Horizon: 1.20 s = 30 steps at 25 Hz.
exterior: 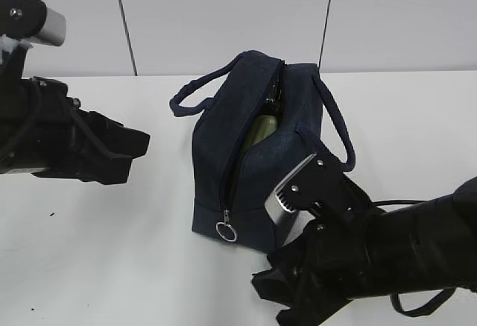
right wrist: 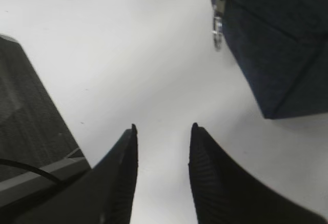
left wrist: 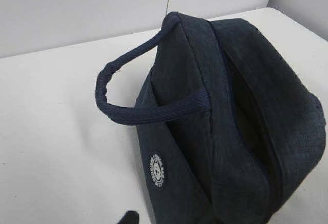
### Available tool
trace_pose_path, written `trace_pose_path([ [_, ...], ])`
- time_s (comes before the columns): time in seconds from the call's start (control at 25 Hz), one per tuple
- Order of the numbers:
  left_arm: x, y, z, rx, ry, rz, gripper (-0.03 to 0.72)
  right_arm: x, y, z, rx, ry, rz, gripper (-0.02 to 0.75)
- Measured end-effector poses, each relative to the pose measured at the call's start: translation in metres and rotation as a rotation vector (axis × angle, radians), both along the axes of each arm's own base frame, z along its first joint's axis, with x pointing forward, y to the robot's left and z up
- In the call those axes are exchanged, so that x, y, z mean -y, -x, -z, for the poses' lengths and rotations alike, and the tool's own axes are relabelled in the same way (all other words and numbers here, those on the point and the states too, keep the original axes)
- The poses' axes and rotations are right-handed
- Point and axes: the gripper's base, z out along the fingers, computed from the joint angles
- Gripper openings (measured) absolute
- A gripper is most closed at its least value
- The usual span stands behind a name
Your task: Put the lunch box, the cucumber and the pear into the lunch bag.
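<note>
Bag (exterior: pixel 253 169) stood upright near the middle of the white surface (exterior: pixel 112 266), zipper run open along the top and down the near end, ring pull (exterior: pixel 226 231) hanging low at the bottom of that end. Through the slit a pale green shape showed, probably the lunch box (exterior: pixel 262 128) lid; something darker sat above it, too dim to name. No cucumber or pear lay on the surface in any view, so both were judged already inside, though not confirmed.

Right gripper (right wrist: pixel 163 131) hovered low over bare surface just beside the bag's near corner, fingers (right wrist: pixel 125 172) apart and holding nothing. Ring pull (right wrist: pixel 218 29) hung ahead and to the right in the wrist view. Left gripper (exterior: pixel 130 151) hung well left of the bag, apart from it; fingers part open and holding nothing. Its wrist view looked down on the left handle (left wrist: pixel 133 114) and the dark opening.

Judgement: loading looked done or nearly so. If anything remained, it would be checking the contents and perhaps closing up. To do that well, steady the bag with the left arm near the handle before the right takes the ring, since soft fabric would slide or fold under a one-sided pull.
</note>
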Motion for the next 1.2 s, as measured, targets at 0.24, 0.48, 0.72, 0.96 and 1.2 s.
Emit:
trace_pose_path([
  [0.24, 0.000, 0.000, 0.000, 0.000, 0.000, 0.000, 0.241, 0.021, 0.002, -0.015, 0.117, 0.109, 0.217, 0.239],
  [0.48, 0.000, 0.000, 0.000, 0.000, 0.000, 0.000, 0.239, 0.023, 0.015, -0.018, 0.267, 0.049, 0.114, 0.239],
  [0.72, 0.000, 0.000, 0.000, 0.000, 0.000, 0.000, 0.239, 0.016, 0.014, -0.021, 0.292, -0.012, 0.067, 0.239],
  [0.96, 0.000, 0.000, 0.000, 0.000, 0.000, 0.000, 0.239, 0.001, 0.008, -0.005, 0.264, -0.100, 0.034, 0.239],
  [1.2, 0.000, 0.000, 0.000, 0.000, 0.000, 0.000, 0.239, -0.011, -0.003, 0.035, 0.172, -0.144, 0.071, 0.239],
])
